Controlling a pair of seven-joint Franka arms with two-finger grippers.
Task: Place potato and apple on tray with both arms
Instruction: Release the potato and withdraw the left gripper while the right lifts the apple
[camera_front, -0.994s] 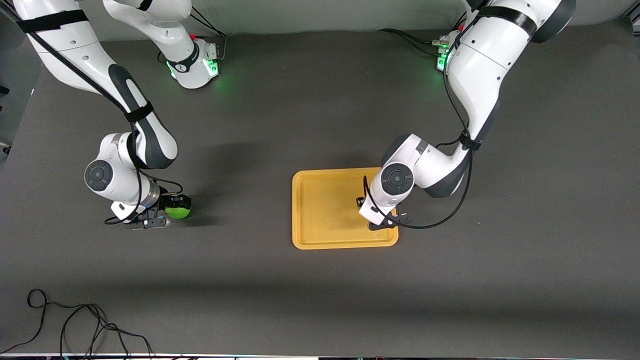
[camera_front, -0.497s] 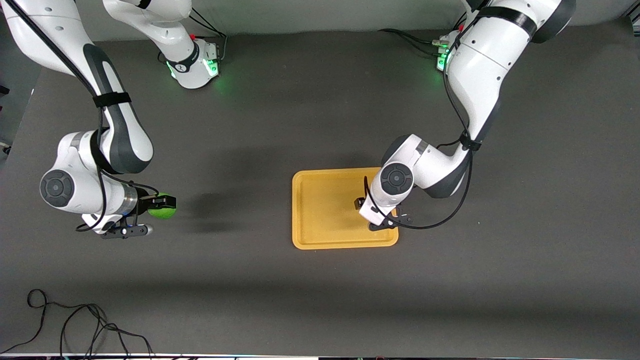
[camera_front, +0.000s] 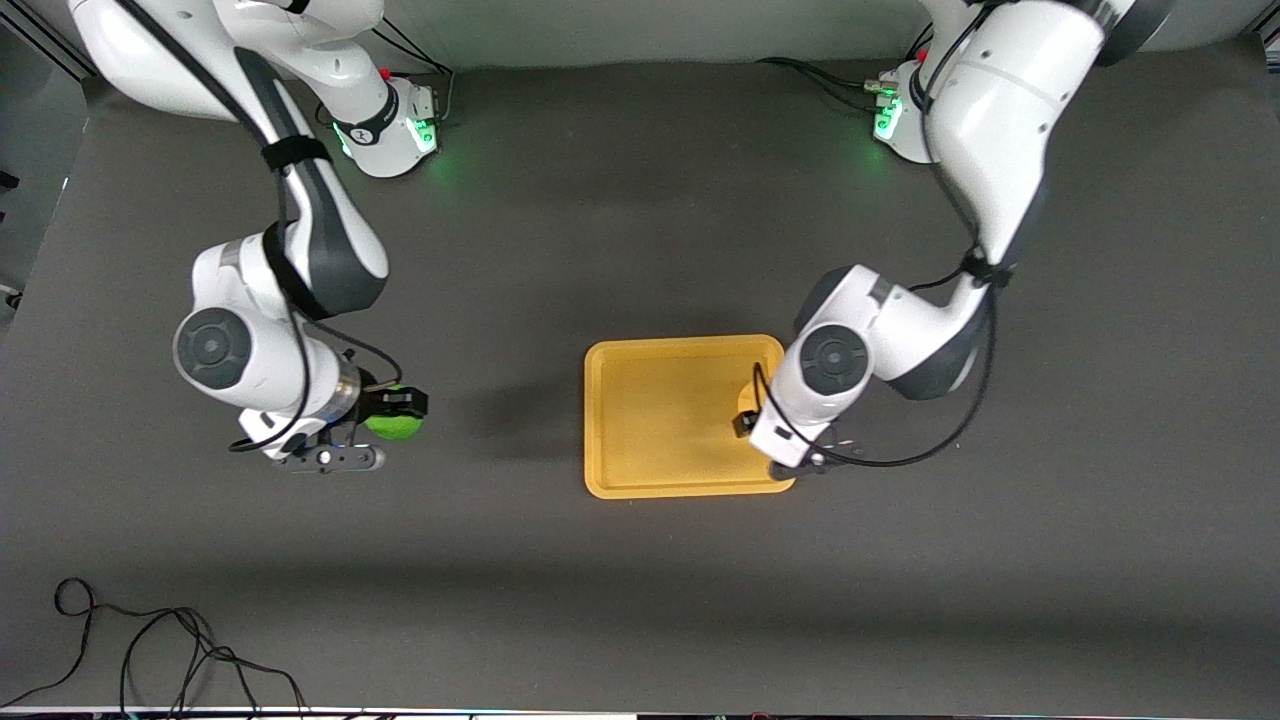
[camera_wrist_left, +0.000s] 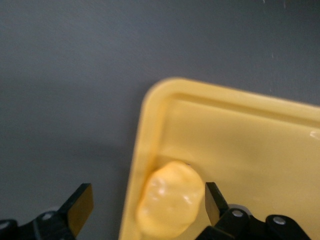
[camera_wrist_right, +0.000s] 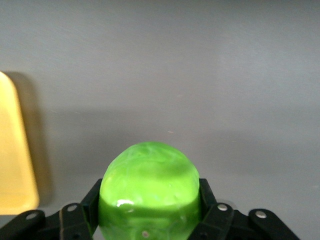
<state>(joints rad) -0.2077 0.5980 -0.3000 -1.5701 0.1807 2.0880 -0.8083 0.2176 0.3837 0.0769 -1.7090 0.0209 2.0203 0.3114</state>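
Yellow-tan potato (camera_wrist_left: 170, 204) lies on the tray (camera_front: 650, 420) between the left gripper's (camera_wrist_left: 147, 206) spread fingers, while the right gripper (camera_wrist_right: 148, 210) hangs over bare table, clamped on the apple (camera_wrist_right: 148, 192).

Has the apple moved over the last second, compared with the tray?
Yes. The apple, shut in the right hand, first swung away from the tray and now sits above the table closer to it than a second ago.
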